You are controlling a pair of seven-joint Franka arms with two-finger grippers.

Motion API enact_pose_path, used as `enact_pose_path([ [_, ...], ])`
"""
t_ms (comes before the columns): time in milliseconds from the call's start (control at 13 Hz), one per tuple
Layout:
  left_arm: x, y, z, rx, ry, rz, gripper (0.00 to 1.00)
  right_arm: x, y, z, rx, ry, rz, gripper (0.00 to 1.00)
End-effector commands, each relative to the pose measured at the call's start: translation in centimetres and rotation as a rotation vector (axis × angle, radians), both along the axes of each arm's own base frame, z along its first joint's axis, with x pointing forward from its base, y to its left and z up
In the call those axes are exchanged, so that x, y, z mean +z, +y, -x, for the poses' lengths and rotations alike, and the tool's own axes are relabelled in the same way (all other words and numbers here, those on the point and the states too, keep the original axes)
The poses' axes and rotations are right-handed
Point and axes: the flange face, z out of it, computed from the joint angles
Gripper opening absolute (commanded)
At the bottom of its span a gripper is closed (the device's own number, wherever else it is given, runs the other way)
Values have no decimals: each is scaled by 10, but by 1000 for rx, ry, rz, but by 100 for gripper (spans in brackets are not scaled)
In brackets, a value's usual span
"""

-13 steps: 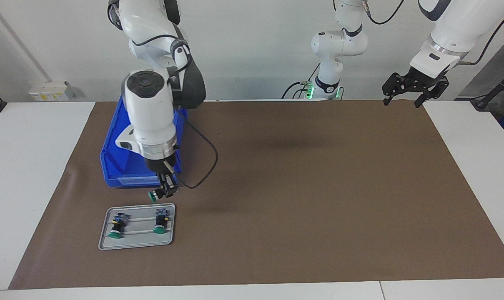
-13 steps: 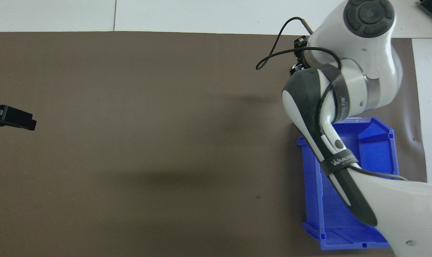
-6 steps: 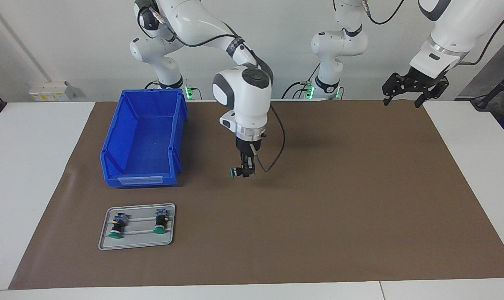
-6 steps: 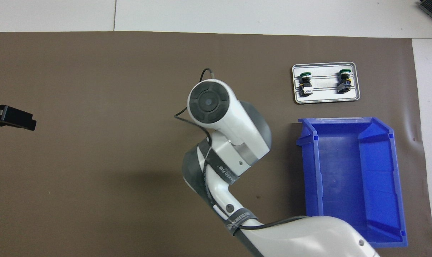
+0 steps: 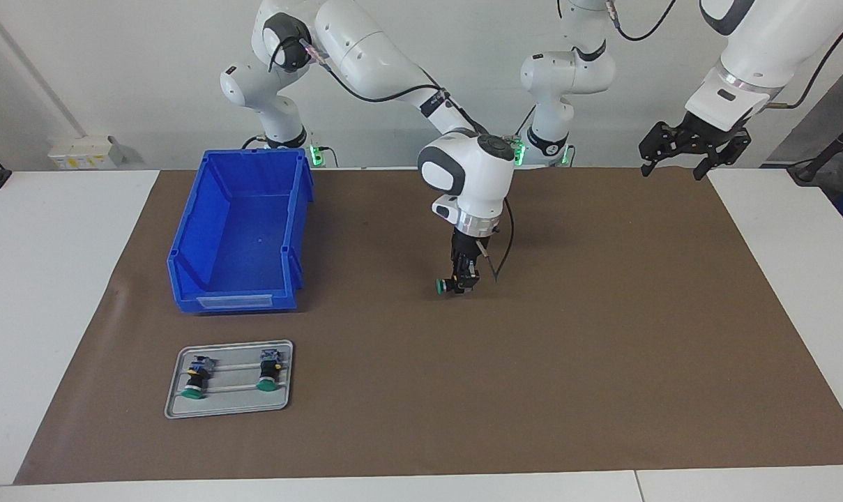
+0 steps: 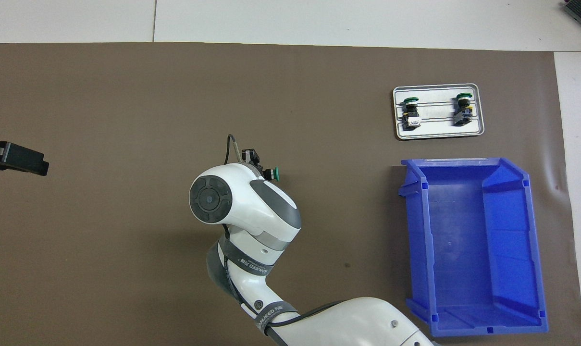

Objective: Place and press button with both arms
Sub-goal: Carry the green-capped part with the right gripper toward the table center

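A white table [image 5: 58, 293] carries a large brown mat [image 5: 602, 348], with a pale wall at the robots' end.

The right gripper [image 5: 461, 282] hangs low over the middle of the mat, fingers clamped on the button [image 5: 443, 286]. The button lies sideways in the grip, its green cap pointing toward the right arm's end of the table. Whether it touches the mat cannot be judged from the facing view. In the overhead view the right arm's wrist housing covers most of this gripper; only one black corner and the green cap [image 6: 275, 174] project past it.

The right arm [image 5: 393, 77] descends from its base near the bin. Its upper links leave the frame at the top.

The left gripper [image 5: 676, 164] waits, raised over the mat's edge at the left arm's end of the table, jaws spread and empty. The overhead view shows only its black tip [image 6: 16, 158] at the frame edge. The left arm [image 5: 763, 49] is cut off above the forearm.

A blue bin [image 5: 240, 230] stands on the mat at the right arm's end, empty inside. Farther from the robots than the bin lies a grey tray [image 5: 229, 408] holding two more buttons [image 5: 199, 376] side by side, green caps pointing away from the robots. Their fine detail is hard to make out
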Motion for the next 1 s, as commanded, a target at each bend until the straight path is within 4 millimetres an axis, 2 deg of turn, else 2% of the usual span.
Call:
enact_pose_path([
  [0, 1, 3, 7, 1, 4, -12, 100, 0, -1, 1, -19, -18, -8, 0],
  [231, 1, 4, 7, 3, 4, -12, 100, -11, 1, 6, -32, -19, -23, 0],
  [462, 1, -5, 8, -14, 4, -12, 100, -23, -2, 12, -14, -25, -24, 50],
  [538, 0, -5, 8, -14, 7, -13, 100, -22, 4, 19, 10, -23, -16, 59],
  [615, 1, -3, 9, -7, 9, -13, 100, -20, 9, 23, 37, -28, -8, 77],
  [692, -1, -4, 8, -22, 7, -12, 100, -19, 8, 21, 70, -37, 9, 98],
  [846, 1, -12, 6, -58, -15, -15, 100, -10, 9, 19, 143, -51, 39, 100],
  [923, 4, -17, 1, -93, -45, -14, 100, 2, 4, 14, 162, -60, 37, 100],
])
